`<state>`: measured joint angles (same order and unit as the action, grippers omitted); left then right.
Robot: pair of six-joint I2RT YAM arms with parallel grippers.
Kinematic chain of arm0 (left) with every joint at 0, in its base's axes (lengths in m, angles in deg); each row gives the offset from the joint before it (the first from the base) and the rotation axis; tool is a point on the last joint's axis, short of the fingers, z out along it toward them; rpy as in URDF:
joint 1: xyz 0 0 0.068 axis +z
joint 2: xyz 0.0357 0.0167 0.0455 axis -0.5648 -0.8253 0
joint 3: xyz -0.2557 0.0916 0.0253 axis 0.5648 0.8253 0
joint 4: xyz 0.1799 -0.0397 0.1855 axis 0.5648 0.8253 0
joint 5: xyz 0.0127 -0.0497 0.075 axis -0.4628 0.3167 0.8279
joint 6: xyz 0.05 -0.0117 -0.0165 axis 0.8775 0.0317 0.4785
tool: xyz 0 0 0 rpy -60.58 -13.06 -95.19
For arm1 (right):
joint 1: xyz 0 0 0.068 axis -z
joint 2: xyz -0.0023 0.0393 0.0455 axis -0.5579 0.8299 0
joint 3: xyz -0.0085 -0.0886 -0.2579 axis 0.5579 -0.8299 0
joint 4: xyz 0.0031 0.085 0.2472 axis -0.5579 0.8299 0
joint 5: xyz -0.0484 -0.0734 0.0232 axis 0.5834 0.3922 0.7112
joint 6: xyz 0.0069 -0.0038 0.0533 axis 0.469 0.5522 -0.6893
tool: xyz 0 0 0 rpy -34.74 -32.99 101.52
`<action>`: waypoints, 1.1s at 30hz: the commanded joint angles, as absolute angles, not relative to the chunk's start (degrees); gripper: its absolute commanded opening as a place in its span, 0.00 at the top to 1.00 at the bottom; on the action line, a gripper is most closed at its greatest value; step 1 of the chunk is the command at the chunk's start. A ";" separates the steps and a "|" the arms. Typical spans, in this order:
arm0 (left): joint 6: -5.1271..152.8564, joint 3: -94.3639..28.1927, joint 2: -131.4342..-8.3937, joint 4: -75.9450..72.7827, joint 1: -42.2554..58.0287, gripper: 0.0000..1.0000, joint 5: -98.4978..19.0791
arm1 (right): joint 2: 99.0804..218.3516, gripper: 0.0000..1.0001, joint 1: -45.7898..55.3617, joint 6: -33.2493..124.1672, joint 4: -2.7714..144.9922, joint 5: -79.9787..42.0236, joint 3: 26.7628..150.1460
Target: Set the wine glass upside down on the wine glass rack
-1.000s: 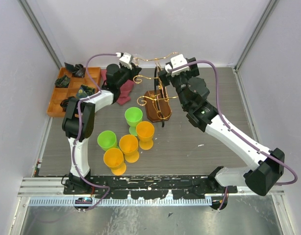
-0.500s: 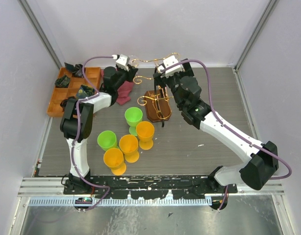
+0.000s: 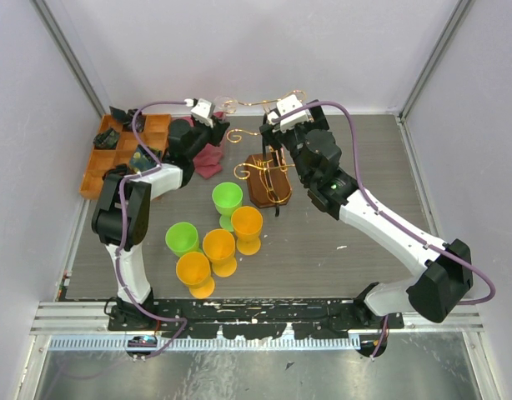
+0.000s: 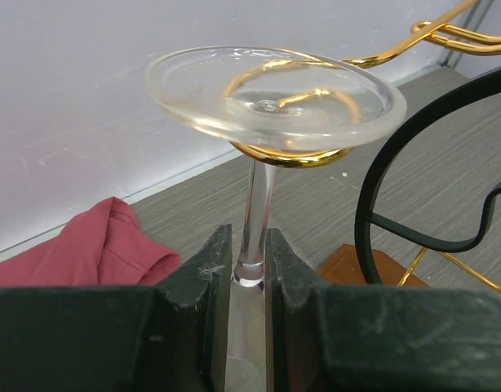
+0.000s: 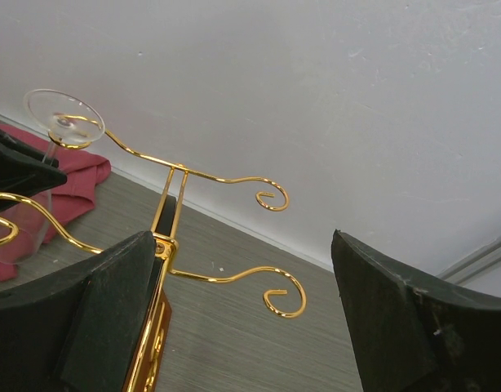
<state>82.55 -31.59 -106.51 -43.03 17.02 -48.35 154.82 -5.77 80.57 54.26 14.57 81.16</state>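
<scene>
The wine glass point(image 4: 271, 90) is clear and upside down, its round foot on top. The foot rests over a curled arm of the gold wire rack point(image 4: 293, 155). My left gripper point(image 4: 249, 269) is shut on the glass stem point(image 4: 259, 204) just below the foot. In the top view the left gripper point(image 3: 211, 117) is at the rack's upper left arm, and the rack's brown base point(image 3: 268, 185) stands mid-table. My right gripper point(image 5: 242, 238) is open and empty beside the rack's post point(image 5: 170, 196); it also shows from above point(image 3: 279, 125). The glass foot point(image 5: 63, 117) shows at far left.
Several green and orange plastic goblets point(image 3: 227, 198) stand in front of the rack. A red cloth point(image 3: 208, 157) lies left of it. An orange divided tray point(image 3: 122, 148) with dark items sits far left. A black curved wire point(image 4: 381, 180) rises by the base. White walls close the back.
My left gripper has drawn slightly left with the glass stem still held, its arm swinging left. My right gripper moved left, closer to the rack's post, and stays open.
</scene>
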 commanded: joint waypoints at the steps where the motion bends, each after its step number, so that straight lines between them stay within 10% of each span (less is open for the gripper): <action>1: 82.03 -32.80 -105.08 -46.59 16.78 1.00 -51.15 | 154.32 0.06 -6.01 80.09 51.17 15.25 83.22; 10: 82.93 -34.65 -107.00 -47.05 14.39 0.98 -53.47 | 154.01 0.06 -6.05 79.54 51.61 16.00 82.56; 20: 84.32 -32.97 -106.40 -45.46 14.08 0.46 -51.31 | 153.71 0.00 -6.02 78.55 53.69 17.53 83.41; 33: 86.35 -23.79 -98.15 -39.92 15.26 0.35 -47.62 | 152.31 0.00 -6.02 75.76 60.50 17.70 90.18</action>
<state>85.06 -25.91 -104.15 -41.34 14.53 -49.34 154.82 -5.77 77.51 59.58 16.69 83.63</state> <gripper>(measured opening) 0.641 0.999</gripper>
